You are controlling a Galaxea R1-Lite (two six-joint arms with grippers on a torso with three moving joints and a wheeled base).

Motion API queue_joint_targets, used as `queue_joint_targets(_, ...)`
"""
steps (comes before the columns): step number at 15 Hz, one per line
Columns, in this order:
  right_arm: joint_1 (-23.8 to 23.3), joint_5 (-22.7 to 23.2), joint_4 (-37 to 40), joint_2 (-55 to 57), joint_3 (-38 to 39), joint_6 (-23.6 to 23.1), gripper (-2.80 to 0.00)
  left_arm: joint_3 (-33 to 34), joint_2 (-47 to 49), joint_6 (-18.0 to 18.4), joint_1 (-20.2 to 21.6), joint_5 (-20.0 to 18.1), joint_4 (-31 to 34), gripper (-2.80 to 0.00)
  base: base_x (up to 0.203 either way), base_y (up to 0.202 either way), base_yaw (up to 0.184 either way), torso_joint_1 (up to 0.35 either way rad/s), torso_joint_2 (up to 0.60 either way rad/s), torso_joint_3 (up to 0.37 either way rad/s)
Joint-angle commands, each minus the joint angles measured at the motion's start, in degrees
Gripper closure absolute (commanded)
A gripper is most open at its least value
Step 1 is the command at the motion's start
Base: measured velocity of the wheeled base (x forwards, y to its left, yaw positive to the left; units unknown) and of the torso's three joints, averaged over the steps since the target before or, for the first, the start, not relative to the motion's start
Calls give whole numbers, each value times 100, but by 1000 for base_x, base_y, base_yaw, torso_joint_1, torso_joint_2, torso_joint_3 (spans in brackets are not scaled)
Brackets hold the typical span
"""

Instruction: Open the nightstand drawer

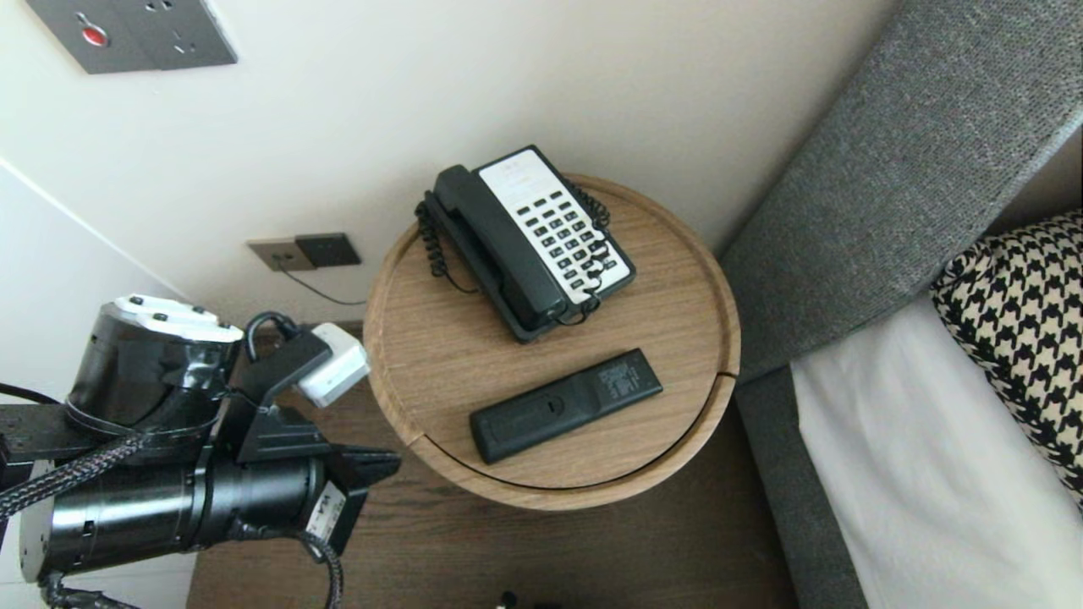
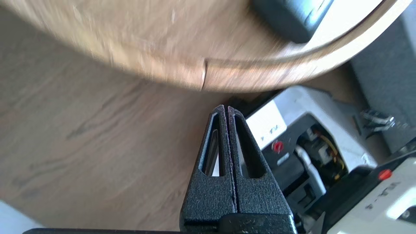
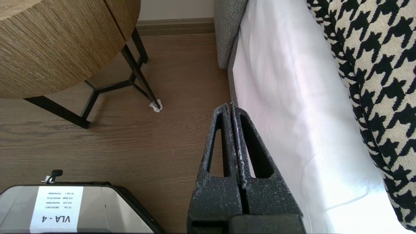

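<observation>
A round wooden side table (image 1: 677,279) carries a black-and-white desk telephone (image 1: 529,237) at the back and a black remote control (image 1: 565,404) nearer the front. My left gripper (image 1: 391,463) hangs just off the table's front-left edge, below rim height, shut and empty. In the left wrist view its fingertips (image 2: 225,107) point at the table's rim (image 2: 227,78), with a corner of the remote (image 2: 289,19) beyond. My right gripper (image 3: 230,106) is parked low beside the bed, shut on nothing.
A grey upholstered headboard (image 1: 897,169) and a bed with a white sheet (image 1: 922,474) and a houndstooth cushion (image 1: 1024,330) stand right of the table. Wall sockets (image 1: 305,251) sit behind. The table's black legs (image 3: 136,71) and my base (image 3: 58,208) stand on the wooden floor.
</observation>
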Motion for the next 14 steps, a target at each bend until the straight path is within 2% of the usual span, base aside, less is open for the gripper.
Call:
queue_joint_targets(1, 1, -2, -2, -19, -1, -5, 0, -198, 161, -6, -220, -3, 7, 0, 0, 0, 0, 0, 0, 0)
queue_joint_targets(7, 1, -2, 6, -19, -1, 0, 0, -851, 631, -52, -966, -10, -34, 0, 0, 0, 0, 0, 0, 0)
queue_joint_targets(14, 1, -2, -2, -19, -1, 0, 0, -1140, 1311, -52, -1484, -12, -191, 0, 0, 0, 0, 0, 0, 0)
